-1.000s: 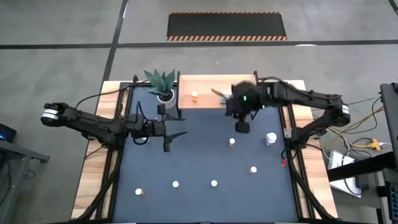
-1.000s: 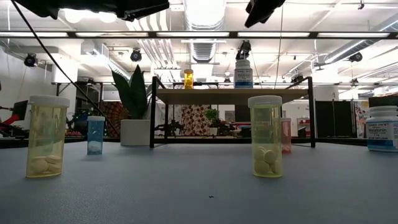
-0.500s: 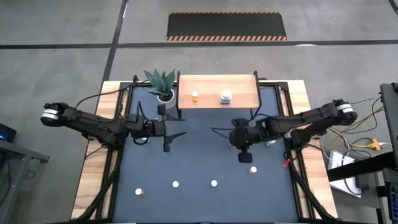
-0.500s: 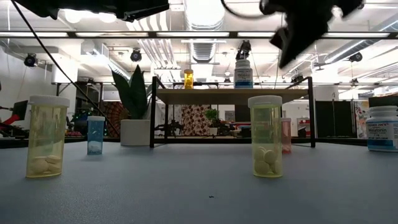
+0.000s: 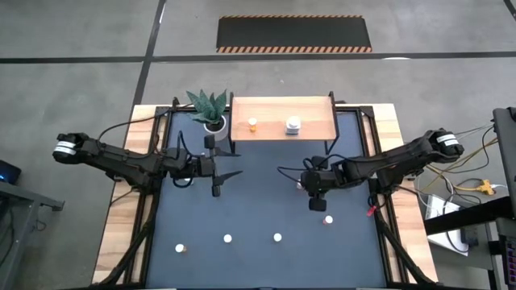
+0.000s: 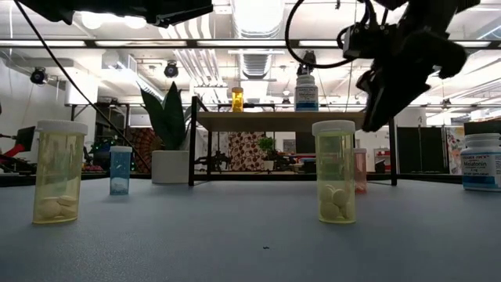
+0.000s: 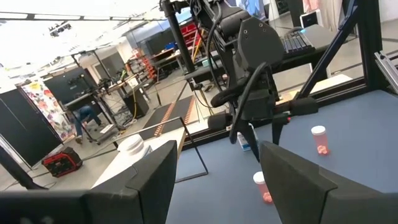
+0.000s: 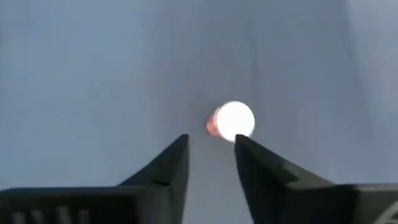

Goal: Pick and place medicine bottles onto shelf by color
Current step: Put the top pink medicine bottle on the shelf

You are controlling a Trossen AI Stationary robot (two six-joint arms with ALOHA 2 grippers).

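Note:
My right gripper [image 5: 317,206] hangs slanting down over the table's middle right, open, with nothing between its fingers [image 8: 210,146]. A pink-red medicine bottle with a white cap [image 8: 233,121] stands upright on the tabletop just beyond its fingertips, apart from them; in the high view this bottle [image 5: 328,219] is nearer the shelf. The shelf [image 5: 282,109] at the far edge bears an orange bottle [image 5: 252,124] and a white one [image 5: 293,125]. My left gripper [image 5: 222,179] waits level and open at the table's left.
Three more bottles [image 5: 181,249], [image 5: 228,238], [image 5: 277,237] stand in a row near the near edge. A potted plant [image 5: 213,122] stands left of the shelf. The low view shows yellow bottles [image 6: 56,171], [image 6: 335,171], a blue one [image 6: 120,169] and a large white one [image 6: 481,162].
My right gripper has gone from over the shelf toward the table's near edge and has sunk down over the table's middle right, tipping more steeply downward. The bottles on the shelf and on the table have kept their places.

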